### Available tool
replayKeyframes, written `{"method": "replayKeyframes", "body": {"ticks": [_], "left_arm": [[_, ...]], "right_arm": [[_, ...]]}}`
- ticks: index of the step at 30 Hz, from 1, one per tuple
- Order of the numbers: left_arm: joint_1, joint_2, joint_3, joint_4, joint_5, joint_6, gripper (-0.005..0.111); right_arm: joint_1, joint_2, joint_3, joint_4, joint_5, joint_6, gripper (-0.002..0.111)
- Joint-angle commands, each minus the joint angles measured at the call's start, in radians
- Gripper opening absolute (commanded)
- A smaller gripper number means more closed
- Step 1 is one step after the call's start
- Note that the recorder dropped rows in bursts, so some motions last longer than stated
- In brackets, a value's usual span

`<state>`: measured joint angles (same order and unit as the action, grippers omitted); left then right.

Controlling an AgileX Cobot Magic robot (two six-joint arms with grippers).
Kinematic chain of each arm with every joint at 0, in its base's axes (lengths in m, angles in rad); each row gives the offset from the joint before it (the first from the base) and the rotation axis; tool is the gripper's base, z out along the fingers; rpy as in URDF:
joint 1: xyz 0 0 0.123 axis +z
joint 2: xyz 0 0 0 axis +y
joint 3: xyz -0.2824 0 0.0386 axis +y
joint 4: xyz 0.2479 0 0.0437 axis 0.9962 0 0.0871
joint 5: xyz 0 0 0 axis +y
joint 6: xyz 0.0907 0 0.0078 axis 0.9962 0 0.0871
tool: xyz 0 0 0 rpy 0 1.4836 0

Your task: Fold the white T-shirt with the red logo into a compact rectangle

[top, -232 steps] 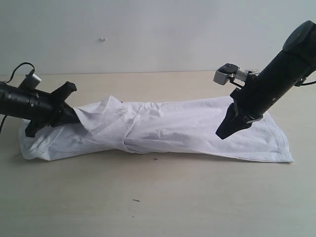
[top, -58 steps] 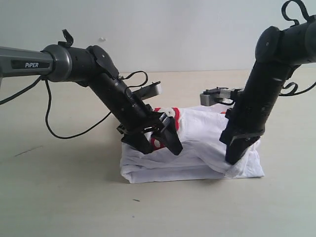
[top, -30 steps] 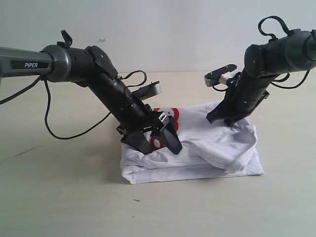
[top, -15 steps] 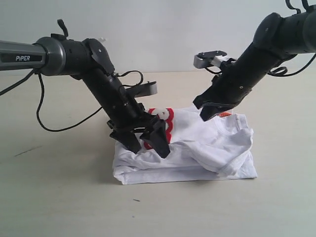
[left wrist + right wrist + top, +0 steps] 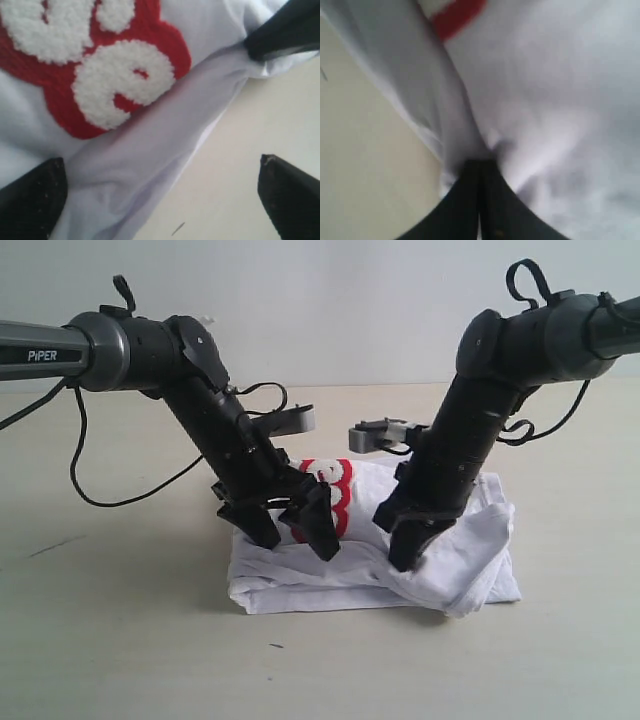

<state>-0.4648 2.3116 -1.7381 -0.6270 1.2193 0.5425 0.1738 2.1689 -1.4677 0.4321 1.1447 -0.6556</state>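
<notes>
The white T-shirt lies on the table as a rumpled folded bundle. The red logo shows on its top left part, with fuzzy white letters in the left wrist view. My left gripper stands open over the bundle's left front edge, one finger on the cloth and the other finger over bare table. Nothing is between them. My right gripper is shut, its tips pressed down into a pucker of shirt fabric near the front fold. A strip of logo shows beyond it.
The pale wooden table runs round the shirt on every side. A black cable from the left arm loops over the table behind and left of the shirt. A white wall closes the back.
My right gripper, lifted above the shirt's back edge half a second ago, has swung down and left onto the front fold. The left arm has hardly moved and stays open.
</notes>
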Motion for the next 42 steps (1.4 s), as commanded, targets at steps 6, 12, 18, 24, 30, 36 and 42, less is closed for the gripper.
{"method": "replayKeyframes", "body": {"ticks": [6, 12, 18, 24, 30, 36, 42], "left_arm": [[0.008, -0.016, 0.006, 0.144, 0.002, -0.054, 0.104], [0.037, -0.063, 0.006, 0.149, 0.002, -0.052, 0.104], [0.086, -0.125, 0.006, 0.125, 0.002, -0.078, 0.104], [0.085, -0.134, 0.006, 0.115, 0.002, -0.082, 0.104], [0.095, -0.134, 0.006, 0.123, 0.002, -0.082, 0.104], [0.095, -0.134, 0.006, 0.121, 0.002, -0.082, 0.104], [0.095, -0.134, 0.006, 0.123, 0.002, -0.082, 0.104]], "right_arm": [[0.0, 0.011, -0.005, -0.192, -0.004, 0.139, 0.0], [0.0, -0.033, -0.005, -0.181, -0.045, 0.149, 0.0], [0.0, -0.144, -0.005, -0.112, -0.183, 0.176, 0.0], [0.0, -0.108, -0.005, -0.194, -0.252, 0.243, 0.0], [0.0, -0.018, -0.005, -0.177, -0.278, 0.261, 0.0], [0.0, 0.049, -0.005, -0.007, -0.28, 0.181, 0.0], [0.002, 0.068, -0.005, 0.164, -0.281, 0.083, 0.0]]}}
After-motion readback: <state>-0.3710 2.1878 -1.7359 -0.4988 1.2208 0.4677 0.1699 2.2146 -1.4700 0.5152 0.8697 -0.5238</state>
